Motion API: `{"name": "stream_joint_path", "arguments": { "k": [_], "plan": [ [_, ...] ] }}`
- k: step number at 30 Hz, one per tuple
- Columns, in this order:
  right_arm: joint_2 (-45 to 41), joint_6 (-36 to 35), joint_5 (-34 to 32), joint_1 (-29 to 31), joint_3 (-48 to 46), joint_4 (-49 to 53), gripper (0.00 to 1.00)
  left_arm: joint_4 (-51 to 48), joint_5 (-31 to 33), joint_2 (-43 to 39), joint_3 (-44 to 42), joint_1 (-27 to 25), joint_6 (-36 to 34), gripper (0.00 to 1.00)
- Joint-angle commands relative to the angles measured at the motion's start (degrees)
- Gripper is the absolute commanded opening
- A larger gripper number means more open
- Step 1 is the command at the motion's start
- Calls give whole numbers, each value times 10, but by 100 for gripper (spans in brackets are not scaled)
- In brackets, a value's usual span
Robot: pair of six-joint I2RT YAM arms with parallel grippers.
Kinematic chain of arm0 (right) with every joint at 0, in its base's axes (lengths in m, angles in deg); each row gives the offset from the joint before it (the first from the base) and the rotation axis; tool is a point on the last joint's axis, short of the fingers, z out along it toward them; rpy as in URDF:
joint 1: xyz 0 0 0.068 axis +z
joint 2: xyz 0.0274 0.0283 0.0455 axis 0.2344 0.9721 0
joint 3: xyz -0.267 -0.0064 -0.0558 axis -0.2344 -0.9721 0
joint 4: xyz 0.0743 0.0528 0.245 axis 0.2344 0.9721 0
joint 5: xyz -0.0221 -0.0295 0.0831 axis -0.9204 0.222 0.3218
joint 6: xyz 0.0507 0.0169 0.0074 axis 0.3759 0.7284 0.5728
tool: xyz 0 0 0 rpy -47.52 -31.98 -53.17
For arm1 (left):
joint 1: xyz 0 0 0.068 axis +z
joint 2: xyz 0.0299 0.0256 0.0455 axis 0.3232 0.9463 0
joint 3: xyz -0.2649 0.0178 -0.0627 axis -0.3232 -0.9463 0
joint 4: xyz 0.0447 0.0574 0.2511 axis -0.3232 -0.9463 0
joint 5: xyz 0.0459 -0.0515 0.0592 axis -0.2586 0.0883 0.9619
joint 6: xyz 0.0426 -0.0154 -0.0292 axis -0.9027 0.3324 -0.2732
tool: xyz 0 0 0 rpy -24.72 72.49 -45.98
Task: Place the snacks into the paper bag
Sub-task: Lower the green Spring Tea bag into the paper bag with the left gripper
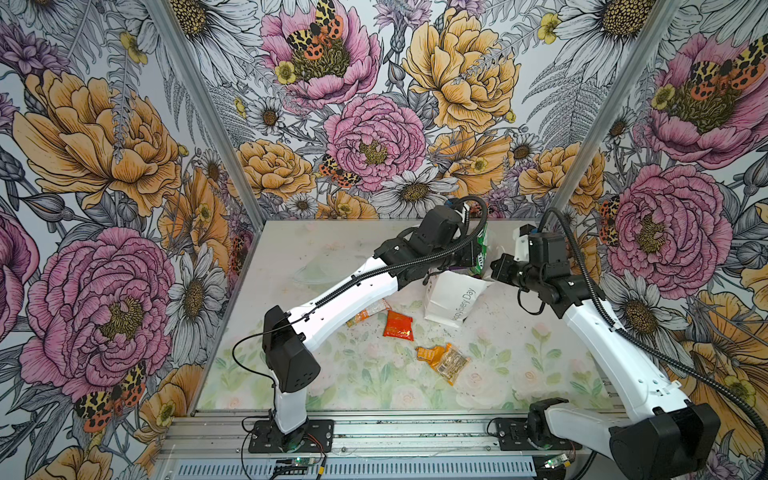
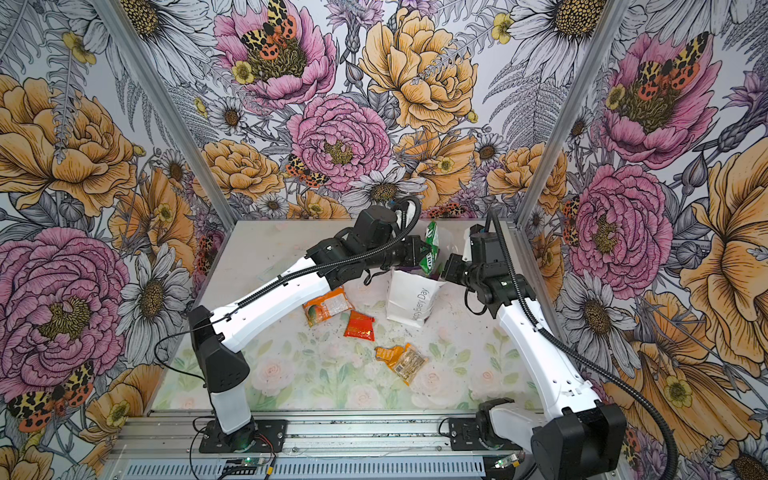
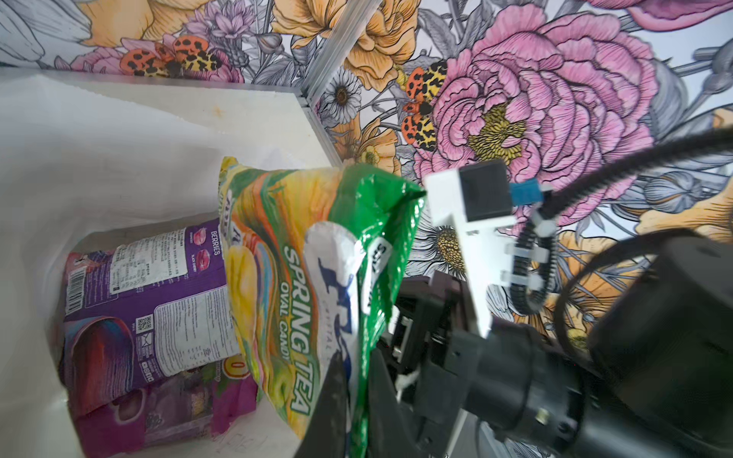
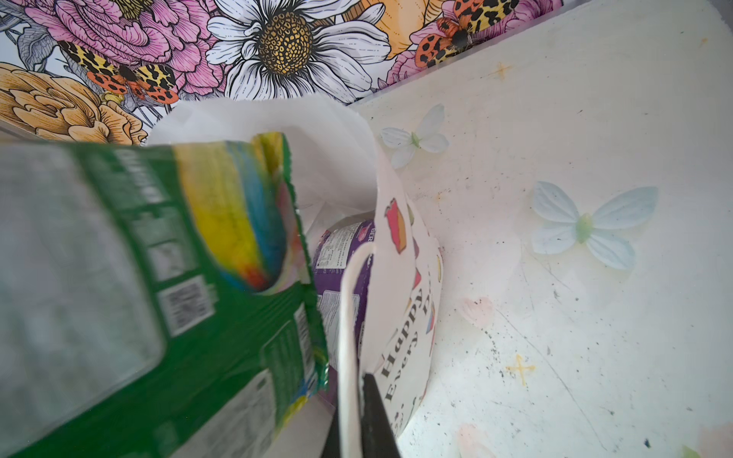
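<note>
We found the paper bag (image 1: pixel 451 299) (image 2: pixel 409 299) standing, slightly tilted, toward the far right of the table (image 1: pixel 332 395), between the two grippers. The left gripper (image 3: pixel 355 380) (image 2: pixel 419 253) was clenched on the green-yellow FOX'S packet (image 3: pixel 317 257) (image 2: pixel 430 245), gripping it by one edge and holding it on end over the bag's open mouth. In the left wrist view the packet's far end crossed in front of the bag's white inner wall. We could not tell whether it touched anything inside.

Two purple packets lay at the bottom of the bag, one with its label side up (image 3: pixel 158 297) and the other (image 3: pixel 178 412) partly under it.

The right gripper (image 4: pixel 353 428) was closed tight on the bag's white cord handle (image 4: pixel 349 317), right beside the wall that carries the grey lettering (image 4: pixel 400 317).

Four snacks were out on the table, in front of the bag:
- The orange-white packet (image 1: pixel 368 311) (image 2: pixel 326 307) lay partly under the left arm.
- The small red-orange packet (image 1: pixel 399 325) (image 2: pixel 359 325) lay just beside it.
- The small orange packet (image 1: pixel 430 355) (image 2: pixel 388 353) lay nearer the front.
- The small clear packet (image 1: pixel 451 365) (image 2: pixel 409 361) overlapped the small orange one.
</note>
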Motion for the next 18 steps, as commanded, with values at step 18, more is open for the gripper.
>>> {"name": "stream_joint_path", "arguments": {
  "k": [18],
  "plan": [
    [-9,-1,3,-3,-3,-4,0,-85,-72,130,166,27,23,0]
  ]
}}
